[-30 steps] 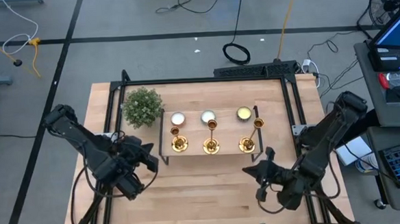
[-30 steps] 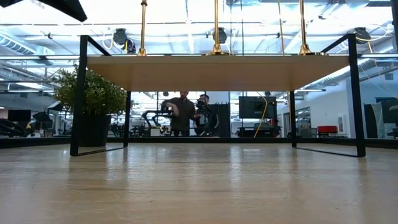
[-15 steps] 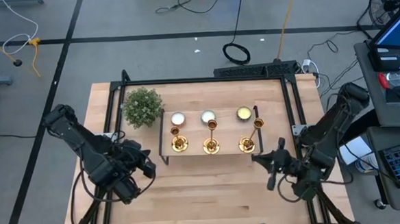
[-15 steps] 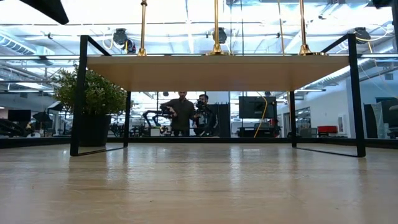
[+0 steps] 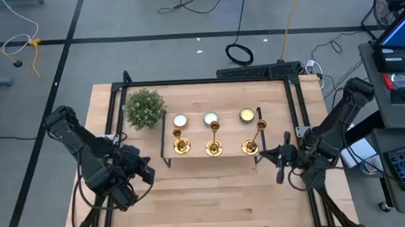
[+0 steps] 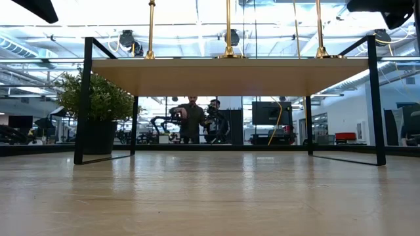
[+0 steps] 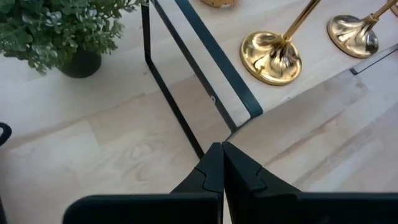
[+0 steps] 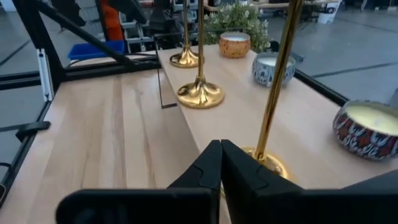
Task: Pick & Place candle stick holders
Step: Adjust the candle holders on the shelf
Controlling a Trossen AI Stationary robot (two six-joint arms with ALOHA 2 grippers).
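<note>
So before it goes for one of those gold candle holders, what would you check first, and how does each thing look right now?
1. All three candle stick holders upright on the raised shelf: left holder, middle holder, right holder. Ok.
2. Right gripper near a holder: beside the shelf's right end, facing the right holder. Ok.
3. Right gripper open for a grasp: shut, holding nothing. Not ok.
4. Left gripper out of the way: shut, empty, in front of the shelf's left end. Ok.
5. Candles clear of the holders: they sit behind them, apart. Ok.
6. Where the holder should go: cannot tell.
</note>
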